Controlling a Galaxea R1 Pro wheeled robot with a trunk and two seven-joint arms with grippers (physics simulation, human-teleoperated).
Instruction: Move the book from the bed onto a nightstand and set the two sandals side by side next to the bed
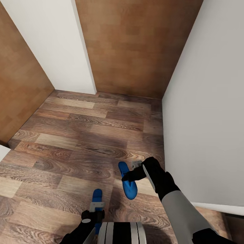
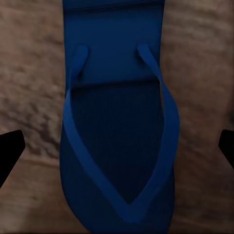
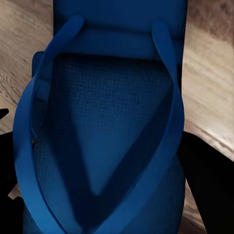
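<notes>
Two blue sandals are in view over the wood floor (image 1: pixel 78 135). One sandal (image 1: pixel 128 188) hangs a little above the floor at the right, and my right gripper (image 1: pixel 128 178) is shut on it; in the right wrist view this sandal (image 3: pixel 105 126) sits close up between dark fingers (image 3: pixel 209 185). The other sandal (image 1: pixel 97 196) lies flat on the floor just ahead of my left gripper (image 1: pixel 96 207). In the left wrist view that sandal (image 2: pixel 119 141) lies between the fingertips (image 2: pixel 9 151), which stand wide apart and clear of it. The book, the bed and the nightstand are out of view.
A pale wall (image 1: pixel 210 101) runs close along the right side. Wood-panelled walls (image 1: pixel 135 44) and a white wall (image 1: pixel 51 40) close off a narrow floor strip ahead. A white corner (image 1: pixel 3 150) juts in at the left edge.
</notes>
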